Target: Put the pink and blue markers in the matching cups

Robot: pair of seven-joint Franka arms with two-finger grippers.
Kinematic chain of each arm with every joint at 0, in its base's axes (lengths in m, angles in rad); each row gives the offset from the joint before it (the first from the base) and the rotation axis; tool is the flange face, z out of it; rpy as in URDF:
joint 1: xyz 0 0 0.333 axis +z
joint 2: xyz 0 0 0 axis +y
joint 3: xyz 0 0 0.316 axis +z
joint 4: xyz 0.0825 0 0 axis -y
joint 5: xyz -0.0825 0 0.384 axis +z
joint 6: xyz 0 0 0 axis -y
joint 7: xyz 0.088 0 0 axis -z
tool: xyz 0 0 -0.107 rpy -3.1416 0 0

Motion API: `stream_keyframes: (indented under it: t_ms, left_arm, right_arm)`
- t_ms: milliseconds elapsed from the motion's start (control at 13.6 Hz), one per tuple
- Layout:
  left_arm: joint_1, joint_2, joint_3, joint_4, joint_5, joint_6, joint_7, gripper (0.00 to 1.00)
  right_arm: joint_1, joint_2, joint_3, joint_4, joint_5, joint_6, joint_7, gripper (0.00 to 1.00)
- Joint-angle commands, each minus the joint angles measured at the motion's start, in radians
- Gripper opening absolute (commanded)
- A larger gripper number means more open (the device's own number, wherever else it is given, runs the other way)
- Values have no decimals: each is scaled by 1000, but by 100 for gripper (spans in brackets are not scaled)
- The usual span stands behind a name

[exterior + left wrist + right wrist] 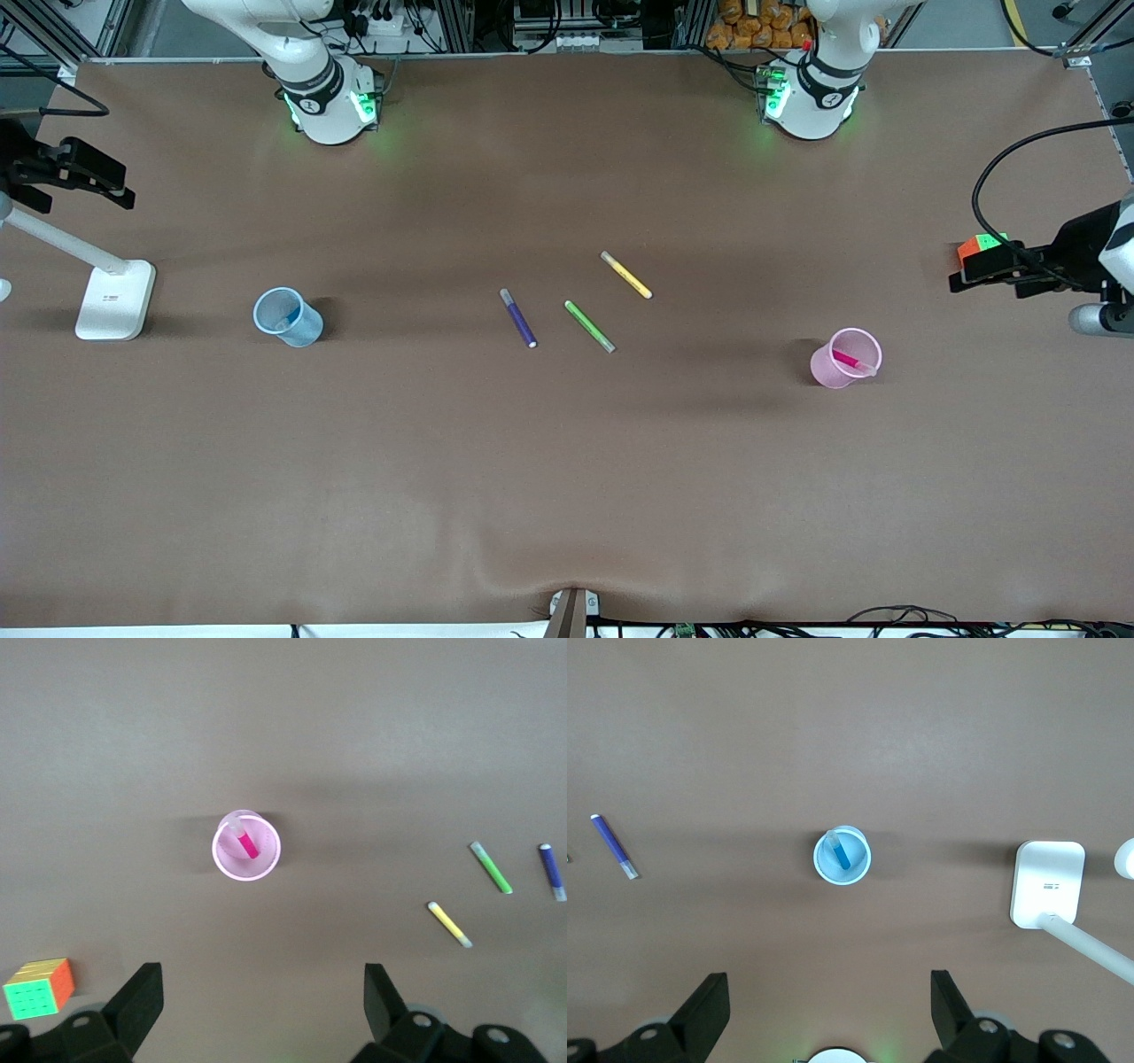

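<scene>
Brown counter [567, 461] is filling the front view, cable clutter and rack framing along the edge by the robot bases. Pink cup [846, 358] is standing toward the left arm's end with the pink marker [848, 360] leaning inside it; blue cup [288, 316] is standing toward the right arm's end with the blue marker [289, 316] inside. Purple pen [518, 317], green pen [590, 326] and yellow pen [626, 275] are lying between the cups, apart from each other. Left end effector [263, 1005] is hanging high over the counter near the pink cup, fingers spread wide, gripping nothing. Right end effector [830, 1010] is hanging over the counter near the blue cup, likewise spread and empty. Front view is showing both end effectors, at its side edges. Left wrist view is showing a colour cube [38, 988] on the counter; right wrist view is showing a white lamp base [1046, 883].
</scene>
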Motion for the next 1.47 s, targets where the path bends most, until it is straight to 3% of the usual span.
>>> stream_keyframes:
  t_ms: [0, 221, 516, 663, 957, 1178, 1399]
  left_arm:
    - [-82, -63, 10, -14, 54, -17, -111, 100]
    - [-230, -101, 105, -33, 60, -78, -227, 100]
    - [-388, -204, 242, -158, 106, -42, -215, 100]
    - [-411, -253, 244, -223, 175, 11, -209, 100]
    - [-411, -394, 254, -382, 166, 78, -207, 100]
    - [-361, -434, 230, -395, 155, 63, -197, 100]
    - [-252, -445, 150, -384, 114, 31, -154, 100]
  right_arm:
    - [-30, -7, 11, -5, 22, -2, -2, 100]
    - [-28, -7, 11, -5, 23, -2, -2, 100]
    - [-22, -7, 13, -5, 23, -5, -3, 100]
    - [-22, -7, 13, -5, 23, -5, -3, 100]
    - [-21, -7, 13, -5, 23, -7, -3, 100]
    - [-18, -8, 14, -5, 23, -5, -3, 100]
    - [-19, -7, 16, -5, 23, -5, -3, 100]
